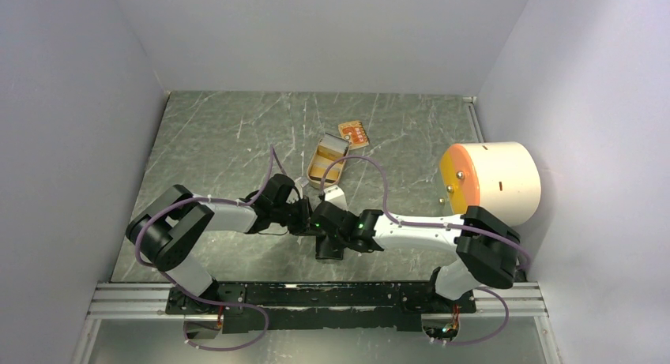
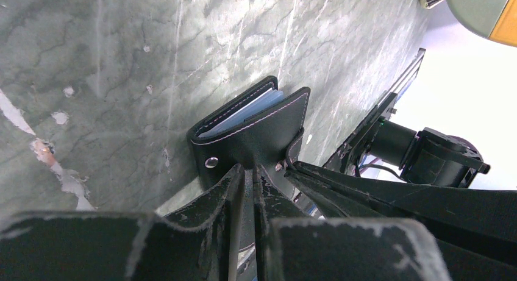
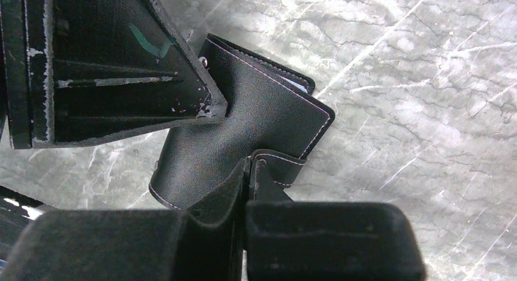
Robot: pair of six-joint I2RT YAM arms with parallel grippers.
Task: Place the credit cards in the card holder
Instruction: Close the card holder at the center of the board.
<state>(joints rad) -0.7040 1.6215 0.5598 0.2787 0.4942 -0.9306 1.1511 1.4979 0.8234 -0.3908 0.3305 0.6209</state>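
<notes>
Black leather folding card holder, pinched by the closed left gripper and right gripper, may slip free if tugged apart.

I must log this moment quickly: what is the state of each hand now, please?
Left hand: closed, holding the card holder by its edge.
Right hand: closed, holding the same card holder.
</notes>
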